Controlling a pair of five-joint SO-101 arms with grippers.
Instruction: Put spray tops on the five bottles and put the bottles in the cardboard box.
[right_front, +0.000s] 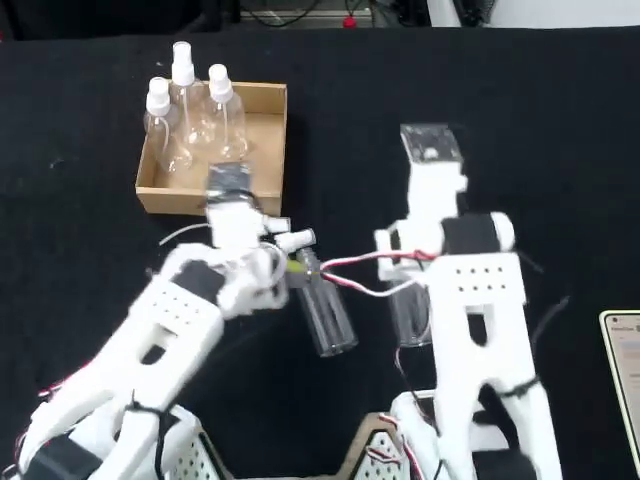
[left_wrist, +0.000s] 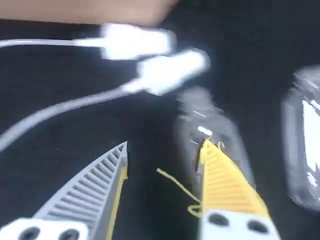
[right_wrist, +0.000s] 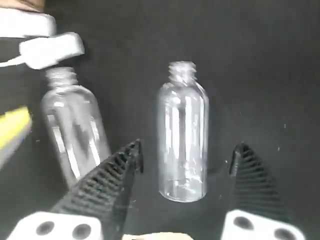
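Bottle lies half-hidden beneath the spread right gripper; left gripper spread, blurred.

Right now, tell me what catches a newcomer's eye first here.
Three capped bottles stand in the cardboard box, upper left in the high view. An uncapped bottle lies framed by the open right gripper; a second bare bottle lies beside the open left gripper.

Black table holds a cardboard box, two lying bottles, spray tops.
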